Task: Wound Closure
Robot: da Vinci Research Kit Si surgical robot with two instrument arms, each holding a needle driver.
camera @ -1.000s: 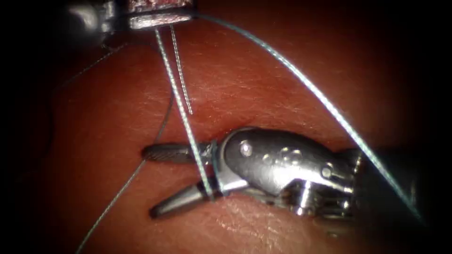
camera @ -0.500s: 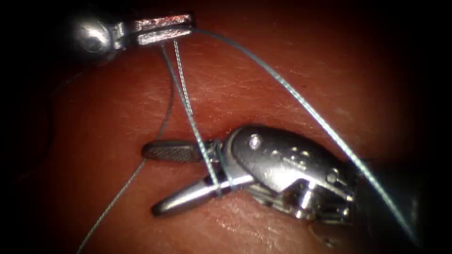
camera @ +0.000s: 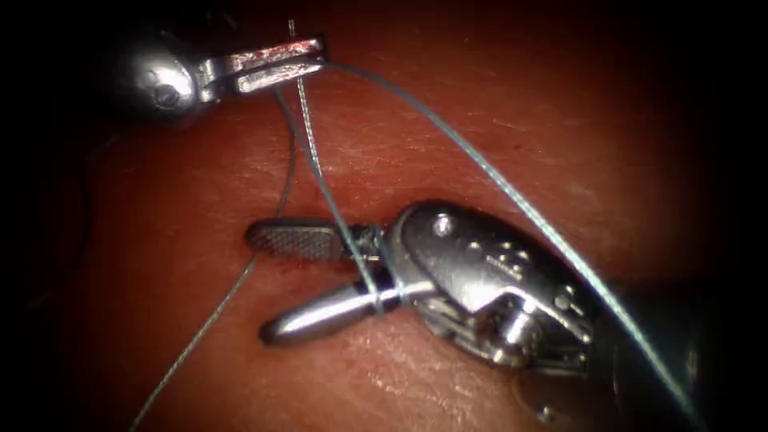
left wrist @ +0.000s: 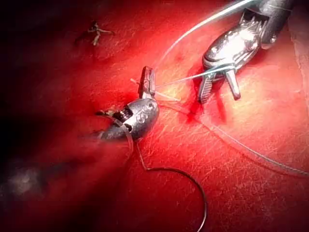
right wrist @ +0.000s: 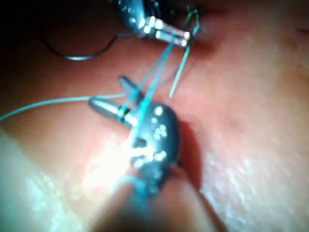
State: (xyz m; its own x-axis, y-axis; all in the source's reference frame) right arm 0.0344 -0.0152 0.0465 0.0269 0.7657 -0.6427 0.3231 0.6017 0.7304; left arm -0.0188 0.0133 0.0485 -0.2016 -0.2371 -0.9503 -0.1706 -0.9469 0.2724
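The endoscope looks down from above and in front, very close over the tissue (camera: 448,128). Each wrist camera looks along its own shaft from close by. All three views share the right tool (camera: 276,280), the left tool (camera: 320,52), and the thread (camera: 480,172) between their jaws.

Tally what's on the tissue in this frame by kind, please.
Needle drivers: 2, left tool shut on the thread, right tool open, thread wrapped around it.
Curved needles: 1, needle lying free on the tissue.
Total: 3.
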